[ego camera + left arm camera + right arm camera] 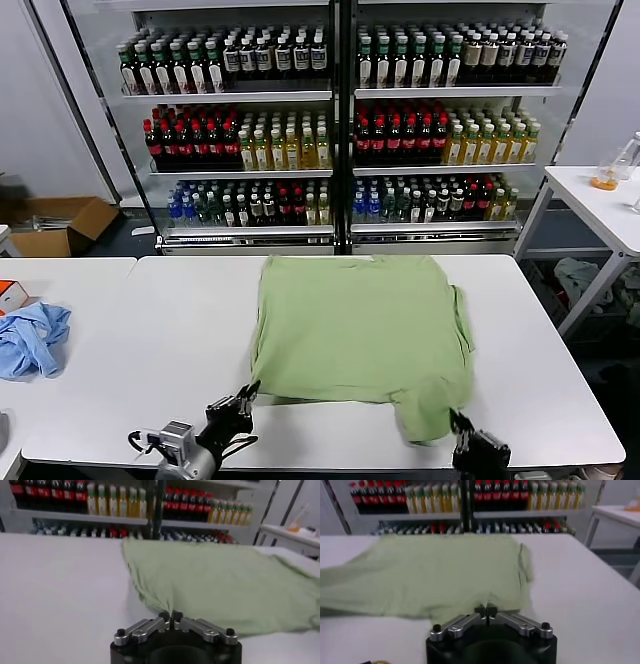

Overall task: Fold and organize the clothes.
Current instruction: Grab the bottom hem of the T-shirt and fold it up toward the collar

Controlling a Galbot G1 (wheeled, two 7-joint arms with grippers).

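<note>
A sage-green polo shirt lies flat on the white table. At the shirt's near edge, the left gripper and right gripper each pinch a corner, jaws fully closed.

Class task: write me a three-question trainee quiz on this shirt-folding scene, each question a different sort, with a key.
1. True or false: the green shirt hangs off a chair.
2. Which edge of the shirt do the left gripper and right gripper pinch? A near edge, B far edge, C neither.
3. Fill in: a crumpled ____ cloth lies on the neighbouring table on the robot's left.

Key:
1. False; it lies spread on the white table.
2. A; both are shut on the shirt's near corners.
3. Blue.
</note>
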